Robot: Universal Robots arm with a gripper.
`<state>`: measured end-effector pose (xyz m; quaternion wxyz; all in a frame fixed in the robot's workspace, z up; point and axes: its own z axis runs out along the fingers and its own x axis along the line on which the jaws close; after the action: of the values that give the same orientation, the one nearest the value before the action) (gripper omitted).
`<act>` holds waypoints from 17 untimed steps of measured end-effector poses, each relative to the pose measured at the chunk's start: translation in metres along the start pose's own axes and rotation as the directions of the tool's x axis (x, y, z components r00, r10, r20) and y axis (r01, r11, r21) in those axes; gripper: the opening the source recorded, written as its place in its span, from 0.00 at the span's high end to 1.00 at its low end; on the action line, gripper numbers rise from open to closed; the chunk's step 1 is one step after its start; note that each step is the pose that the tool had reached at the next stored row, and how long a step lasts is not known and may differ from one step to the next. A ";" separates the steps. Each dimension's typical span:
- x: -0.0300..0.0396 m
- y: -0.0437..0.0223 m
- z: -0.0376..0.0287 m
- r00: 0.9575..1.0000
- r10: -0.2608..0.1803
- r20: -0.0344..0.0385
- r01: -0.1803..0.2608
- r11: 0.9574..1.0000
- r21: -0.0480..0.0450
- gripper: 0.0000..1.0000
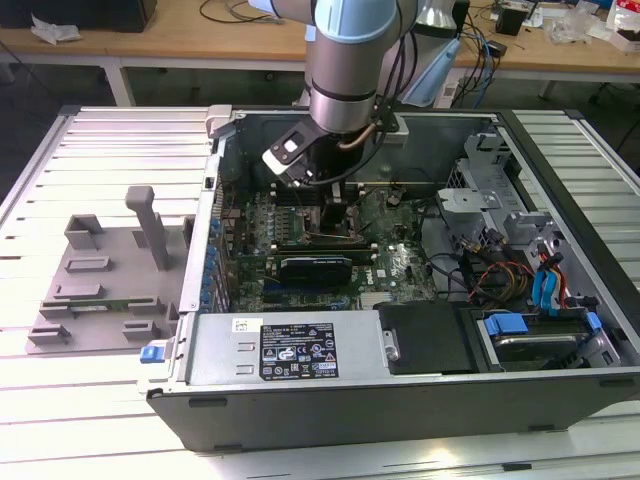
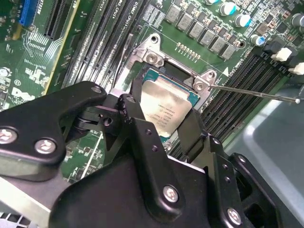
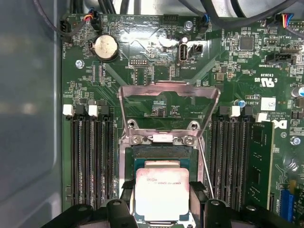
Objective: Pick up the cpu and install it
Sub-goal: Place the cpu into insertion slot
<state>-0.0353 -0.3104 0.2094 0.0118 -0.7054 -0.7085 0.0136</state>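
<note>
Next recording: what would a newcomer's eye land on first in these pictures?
The silvery cpu stands out, clamped in the black gripper right at the open socket on the green motherboard. The socket's metal retention frame is swung open. In the exterior view, the arm reaches down into an open computer case lying on a slatted table.

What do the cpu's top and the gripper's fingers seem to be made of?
The cpu top looks like silvery metal with a dull satin sheen; its rim looks like green circuit board. The fingers look matte black, metal or hard plastic, unclear which.
</note>
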 end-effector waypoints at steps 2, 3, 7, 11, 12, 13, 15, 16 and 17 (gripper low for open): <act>0.0000 0.0009 0.0009 1.000 0.000 0.001 0.000 1.000 0.000 0.45; 0.0000 0.0017 0.0019 1.000 0.000 0.002 0.000 1.000 0.000 0.45; 0.0000 0.0028 0.0065 1.000 0.000 0.003 0.000 1.000 0.000 0.45; -0.0011 0.0036 0.0092 1.000 0.000 0.003 0.000 1.000 0.000 0.45; -0.0014 0.0040 0.0096 1.000 0.000 0.003 0.000 1.000 0.000 0.45; -0.0015 0.0043 0.0097 1.000 0.000 0.003 0.000 1.000 0.000 0.45; -0.0015 0.0049 0.0104 1.000 0.000 0.003 0.000 1.000 0.000 0.45; -0.0014 0.0049 0.0104 1.000 0.000 0.003 0.000 1.000 0.000 0.45; -0.0014 0.0049 0.0104 1.000 0.000 0.003 0.000 1.000 0.000 0.45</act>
<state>-0.0308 -0.3119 0.1988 0.0108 -0.7055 -0.7085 0.0146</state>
